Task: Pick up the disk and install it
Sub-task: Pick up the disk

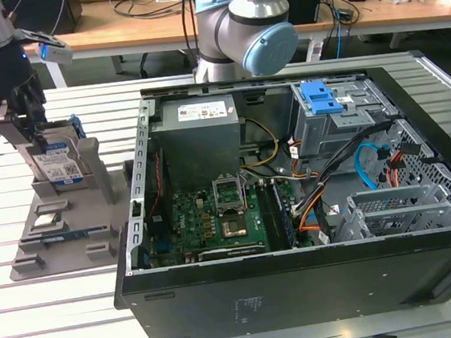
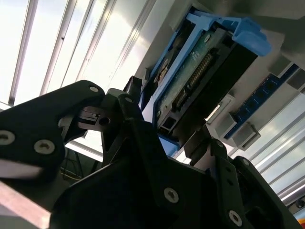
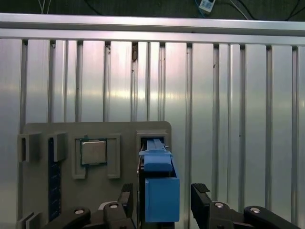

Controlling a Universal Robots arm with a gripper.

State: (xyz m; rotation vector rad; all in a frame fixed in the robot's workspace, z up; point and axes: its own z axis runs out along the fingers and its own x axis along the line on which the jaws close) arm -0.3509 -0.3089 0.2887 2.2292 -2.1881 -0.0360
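Note:
The disk (image 1: 57,164) stands on edge in a slot of the grey holder (image 1: 63,234), at the exterior view's left. It is silver with a white-and-blue label and a blue rail bracket. My gripper (image 1: 32,129) hangs right over it. In the first wrist view the blue bracket of the disk (image 3: 159,191) sits between my gripper (image 3: 162,193) fingers (image 3: 201,191), with a small gap on each side. The second wrist view shows the disk (image 2: 200,81) edge-on, its connector visible, and the gripper (image 2: 164,119) open astride it.
An open black computer case (image 1: 290,170) lies on the slatted metal table (image 1: 55,316), with a drive cage and blue latch (image 1: 320,97) at its far side. A small square silver chip (image 3: 93,152) rests in the holder beside the disk's slot. The arm's base (image 1: 235,31) stands behind the case.

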